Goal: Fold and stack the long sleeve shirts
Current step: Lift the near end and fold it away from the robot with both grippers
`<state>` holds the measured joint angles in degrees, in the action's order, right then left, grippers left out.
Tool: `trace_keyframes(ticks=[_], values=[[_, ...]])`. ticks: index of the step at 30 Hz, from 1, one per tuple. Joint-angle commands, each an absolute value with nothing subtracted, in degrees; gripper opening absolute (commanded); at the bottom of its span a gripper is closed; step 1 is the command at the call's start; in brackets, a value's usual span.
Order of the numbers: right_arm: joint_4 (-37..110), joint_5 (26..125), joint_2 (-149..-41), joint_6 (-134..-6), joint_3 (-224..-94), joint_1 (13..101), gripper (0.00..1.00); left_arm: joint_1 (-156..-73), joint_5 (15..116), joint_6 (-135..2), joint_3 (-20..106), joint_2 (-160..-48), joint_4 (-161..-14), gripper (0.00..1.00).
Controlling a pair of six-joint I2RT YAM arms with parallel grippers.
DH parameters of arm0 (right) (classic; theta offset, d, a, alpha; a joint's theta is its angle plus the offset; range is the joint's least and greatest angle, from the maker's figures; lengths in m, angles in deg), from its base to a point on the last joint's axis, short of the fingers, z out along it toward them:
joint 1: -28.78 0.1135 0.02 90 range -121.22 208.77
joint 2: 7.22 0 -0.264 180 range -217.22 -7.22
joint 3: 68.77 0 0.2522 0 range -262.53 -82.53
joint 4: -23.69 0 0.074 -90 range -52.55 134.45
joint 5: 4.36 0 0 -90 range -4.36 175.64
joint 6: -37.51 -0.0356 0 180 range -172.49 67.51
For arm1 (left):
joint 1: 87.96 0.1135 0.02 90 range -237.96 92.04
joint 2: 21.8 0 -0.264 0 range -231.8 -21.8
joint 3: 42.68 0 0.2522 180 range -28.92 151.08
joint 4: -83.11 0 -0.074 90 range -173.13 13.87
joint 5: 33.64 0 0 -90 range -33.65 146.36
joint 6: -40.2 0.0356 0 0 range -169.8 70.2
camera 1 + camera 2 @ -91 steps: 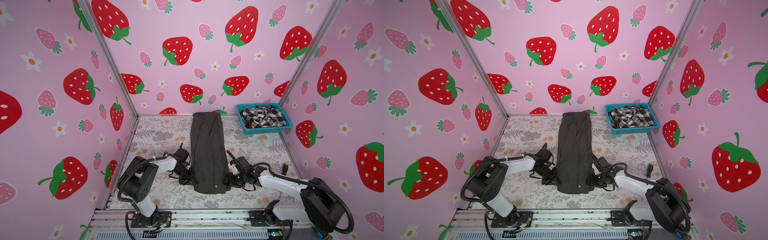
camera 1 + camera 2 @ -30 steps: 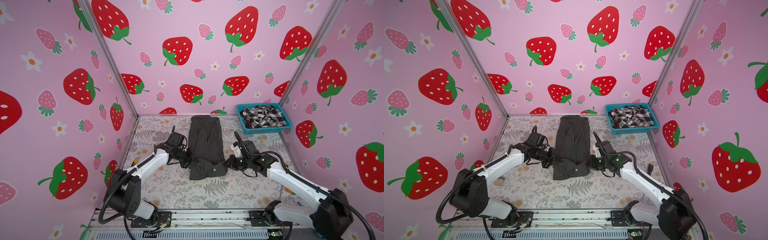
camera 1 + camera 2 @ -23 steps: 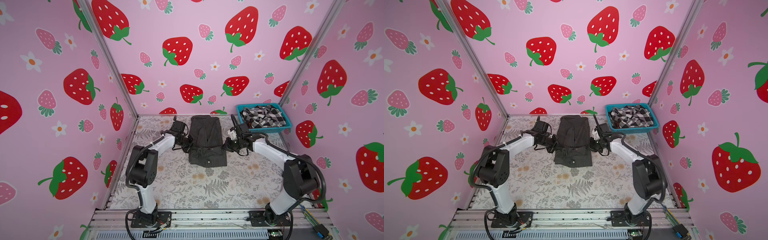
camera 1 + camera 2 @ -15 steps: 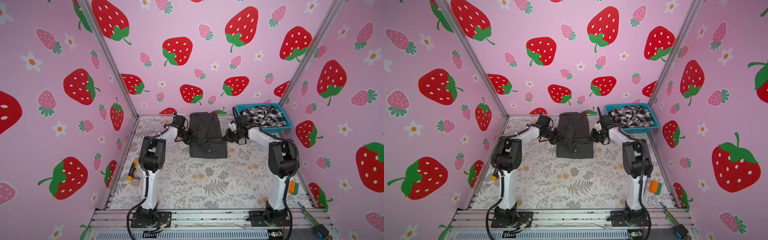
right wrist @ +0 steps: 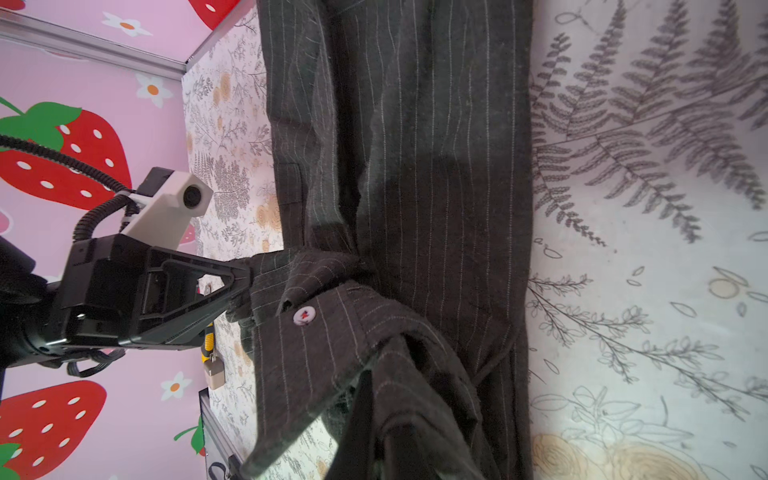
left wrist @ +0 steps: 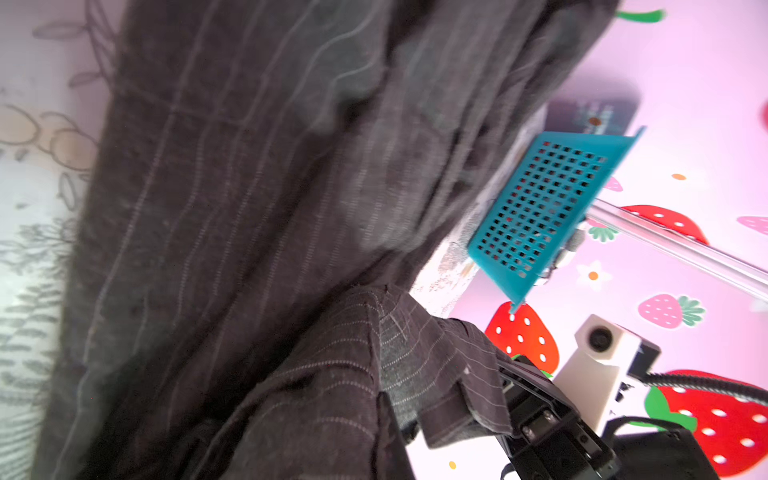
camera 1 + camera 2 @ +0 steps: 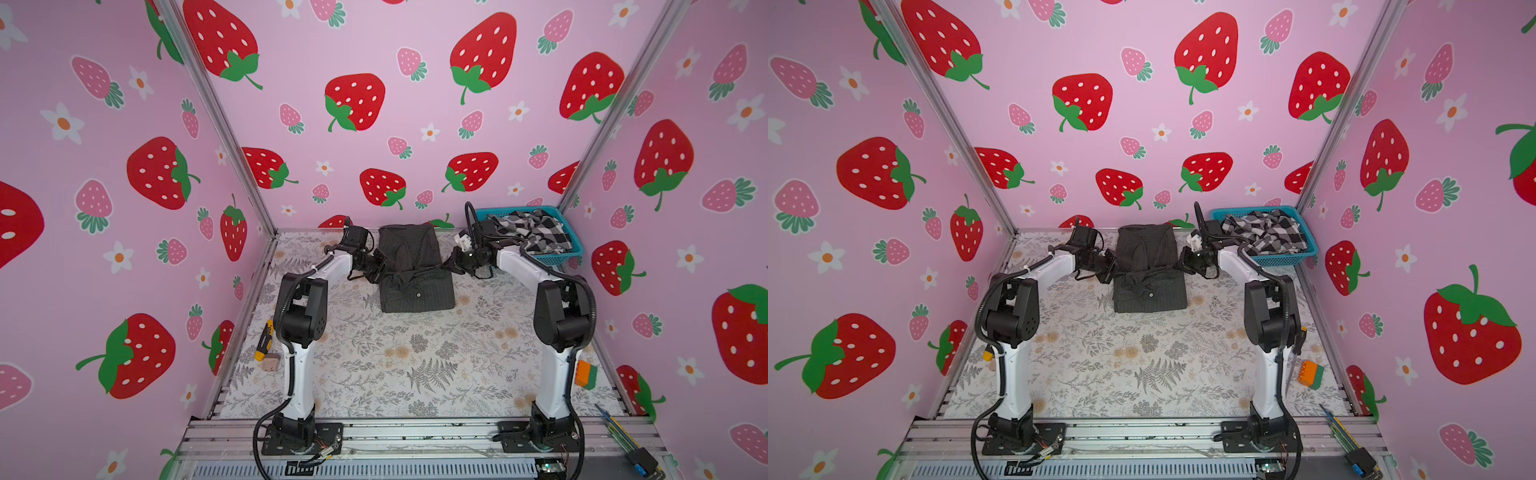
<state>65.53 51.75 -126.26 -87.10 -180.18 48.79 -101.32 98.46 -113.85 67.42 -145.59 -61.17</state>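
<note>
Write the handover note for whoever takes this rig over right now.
Left gripper: shut on the striped shirt, at its left edge.
Right gripper: shut on the same shirt, at its right edge.
Striped shirt: far middle of the table, narrowed lengthwise, near end doubled back, the carried edge held across its middle.
Checked shirt: crumpled in the basket, far right corner.
Done: sides folded in, cross fold under way.
Left: lay the edge down, release, finish the fold, then fold the checked shirt and stack both.
</note>
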Motion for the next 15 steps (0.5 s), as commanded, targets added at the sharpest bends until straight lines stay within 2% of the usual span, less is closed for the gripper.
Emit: trace_keyframes(ticks=[1,5,7,8,9,10,12,15], values=[[67.9,51.0,-131.2,-86.2,-188.3,49.0,0.0,-100.0,99.0,-115.5,71.5,-147.4,-61.5,0.0],[72.9,50.9,-142.3,-86.5,-202.2,48.8,0.0,-98.8,98.7,-114.9,79.6,-155.1,-59.0,0.0],[75.7,51.1,-148.7,-86.2,-210.4,48.8,0.28,-98.3,98.7,-113.9,86.2,-159.9,-55.7,0.37],[77.0,51.5,-150.8,-86.1,-214.0,48.8,0.42,-98.1,99.3,-113.8,88.6,-162.2,-54.9,0.45],[78.1,51.6,-152.7,-86.1,-217.2,48.7,0.59,-97.9,100.5,-114.4,91.0,-164.3,-54.7,0.64],[78.9,52.4,-153.8,-86.5,-219.5,48.6,0.66,-97.7,102.2,-115.0,92.9,-165.9,-55.5,0.73],[78.4,53.3,-153.2,-86.8,-219.5,48.4,0.76,-97.2,102.5,-115.2,95.9,-166.2,-55.5,0.76],[78.0,54.7,-149.2,-85.5,-216.8,48.3,0.82,-95.7,100.4,-114.1,98.4,-162.8,-53.4,0.81]])
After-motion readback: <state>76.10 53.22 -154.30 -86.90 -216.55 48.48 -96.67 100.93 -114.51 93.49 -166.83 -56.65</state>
